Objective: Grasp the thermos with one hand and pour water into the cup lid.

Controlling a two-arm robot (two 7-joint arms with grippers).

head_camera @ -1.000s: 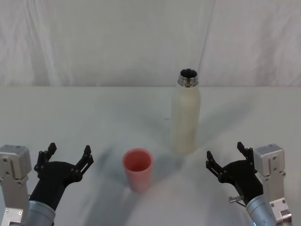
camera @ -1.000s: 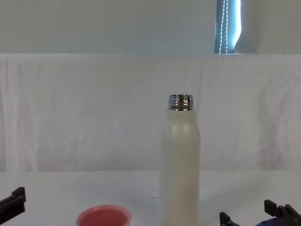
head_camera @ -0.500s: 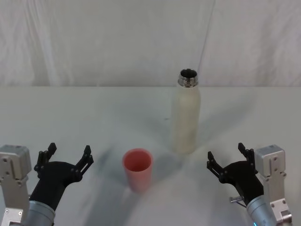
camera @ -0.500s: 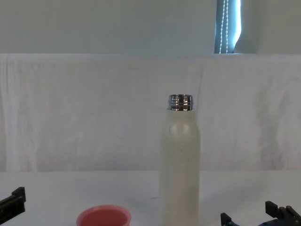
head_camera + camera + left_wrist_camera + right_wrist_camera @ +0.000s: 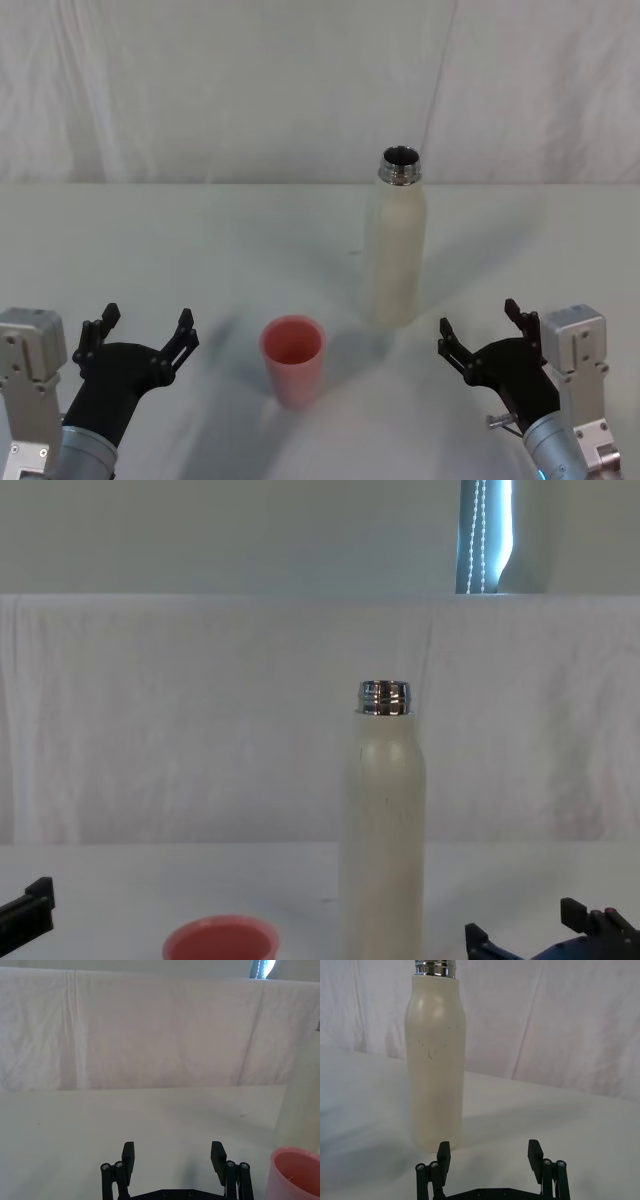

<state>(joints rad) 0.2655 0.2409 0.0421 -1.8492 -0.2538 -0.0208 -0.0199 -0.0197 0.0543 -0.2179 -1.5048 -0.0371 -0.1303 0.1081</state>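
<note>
Black fingers spread wide on the right gripper [image 5: 482, 335], low at the near right, holding nothing. The left gripper [image 5: 142, 330] waits near left, wide open too. One cream thermos [image 5: 394, 240] stands upright on the white table [image 5: 200, 240]. One pink cup lid [image 5: 293, 359] stands nearer, just left of it.

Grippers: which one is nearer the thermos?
The right gripper: the thermos stands just ahead of it, while the left gripper sits left of the cup lid.
</note>
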